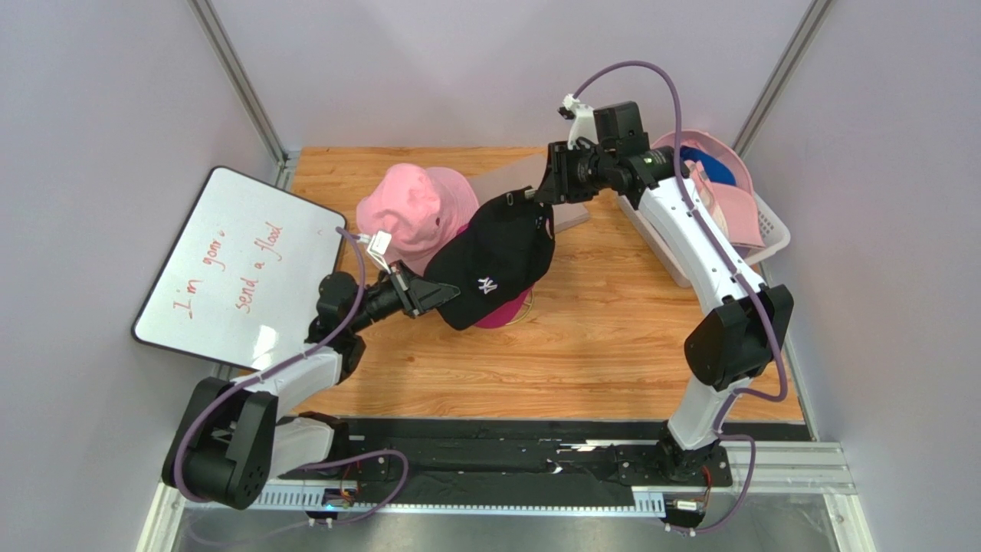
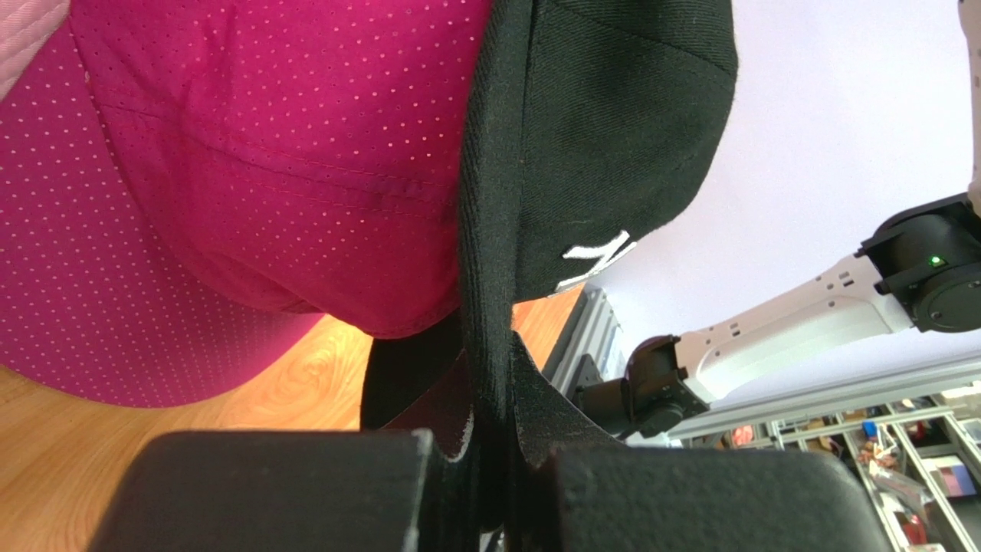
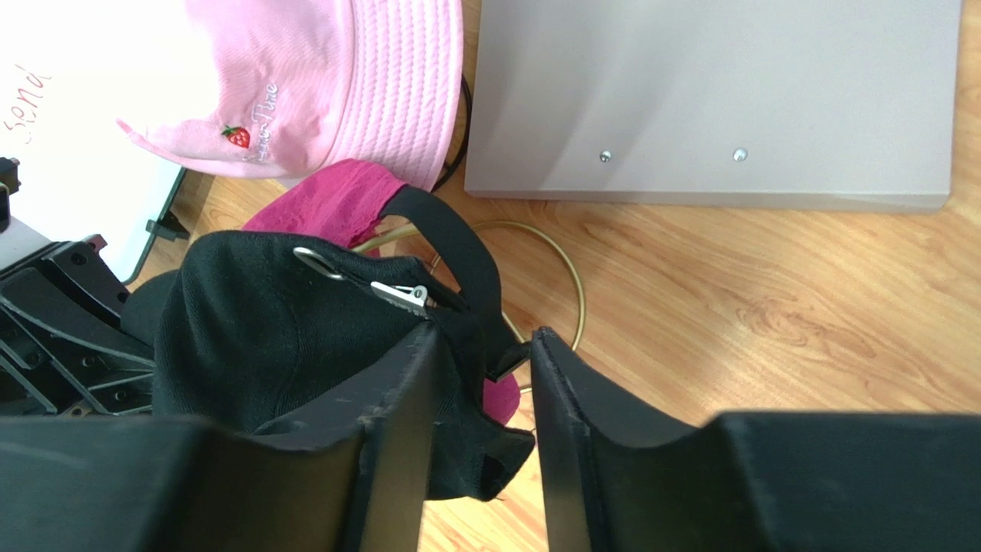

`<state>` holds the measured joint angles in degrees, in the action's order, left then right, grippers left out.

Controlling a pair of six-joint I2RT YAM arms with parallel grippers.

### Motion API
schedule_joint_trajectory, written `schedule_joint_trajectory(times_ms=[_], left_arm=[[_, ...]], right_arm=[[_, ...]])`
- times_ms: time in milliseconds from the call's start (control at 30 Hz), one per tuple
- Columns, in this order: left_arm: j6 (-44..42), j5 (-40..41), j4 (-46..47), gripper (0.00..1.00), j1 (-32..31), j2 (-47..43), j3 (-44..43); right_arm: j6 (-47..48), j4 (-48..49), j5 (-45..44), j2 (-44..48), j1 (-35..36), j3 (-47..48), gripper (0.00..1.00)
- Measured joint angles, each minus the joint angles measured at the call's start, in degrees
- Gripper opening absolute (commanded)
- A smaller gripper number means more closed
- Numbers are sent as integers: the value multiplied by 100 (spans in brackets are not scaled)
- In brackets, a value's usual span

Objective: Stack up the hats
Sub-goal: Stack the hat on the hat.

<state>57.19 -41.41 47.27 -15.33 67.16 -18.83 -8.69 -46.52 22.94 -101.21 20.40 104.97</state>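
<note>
Your left gripper (image 2: 489, 454) pinches the black cap (image 1: 497, 259) by its brim; right gripper (image 3: 481, 380) narrowly parted at the strap, possibly touching.

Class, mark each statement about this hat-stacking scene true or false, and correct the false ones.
1. The left gripper is shut on the black cap. True.
2. The whiteboard is blank. False: it bears red handwriting.
3. A magenta cap lies under the black cap. True.
4. The right gripper is clamped shut. False: its fingers stand apart.
5. The basket stands by the left arm. False: it stands by the right arm.
</note>
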Motion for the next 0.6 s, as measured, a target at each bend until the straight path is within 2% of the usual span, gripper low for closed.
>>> schedule_joint_trajectory(times_ms=[100, 200, 300, 333, 467, 600], left_arm=[[-33, 35, 63, 0, 0, 61, 13], [-50, 74, 205, 0, 0, 175, 39], [-28, 81, 490, 0, 0, 365, 83], [-15, 83, 612, 0, 0, 457, 98], [83, 79, 1014, 0, 0, 772, 133], [127, 33, 1237, 8, 0, 938, 131]], right_arm=[[-13, 61, 9, 0, -9, 11, 44], [-39, 160, 46, 0, -9, 11, 41], [-66, 282, 96, 0, -9, 11, 13], [-101, 315, 125, 0, -9, 11, 0], [-107, 387, 142, -2, -9, 9, 0], [-116, 479, 166, -2, -9, -9, 0]])
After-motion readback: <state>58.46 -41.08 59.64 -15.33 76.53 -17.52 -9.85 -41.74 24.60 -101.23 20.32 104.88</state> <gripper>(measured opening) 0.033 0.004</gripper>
